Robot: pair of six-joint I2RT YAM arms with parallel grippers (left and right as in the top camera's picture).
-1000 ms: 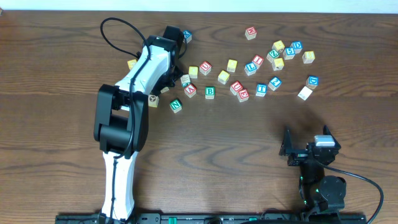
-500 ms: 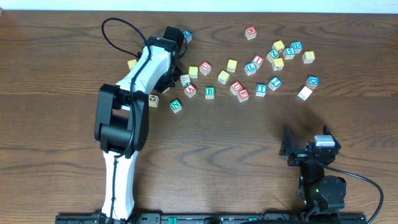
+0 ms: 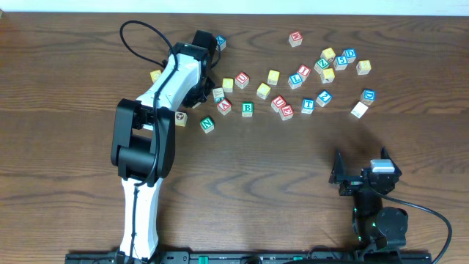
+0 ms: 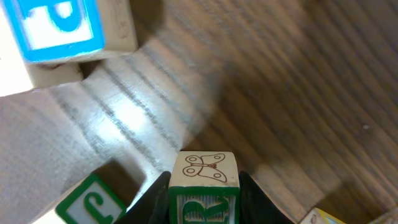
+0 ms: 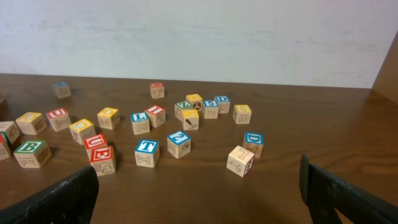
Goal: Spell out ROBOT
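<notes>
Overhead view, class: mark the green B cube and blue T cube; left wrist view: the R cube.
green B cube (image 3: 248, 108), overhead view, top face.
blue T cube (image 3: 308, 105), overhead view, top face.
R cube (image 4: 204, 210), left wrist view, lettered face.

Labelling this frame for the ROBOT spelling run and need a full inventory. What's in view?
green R cube: one, green, butterfly face up, far left, gripped
green B cube: one, green, mid-scatter
blue T cube: one, blue, right of the B
yellow cubes: several, yellow, scattered
red-lettered cubes: several, red, scattered
table: one, dark wood
left arm: one, white and black, reaching far left
left claw: one, black, closed on green R cube
right claw: one, black, open, near right
</notes>
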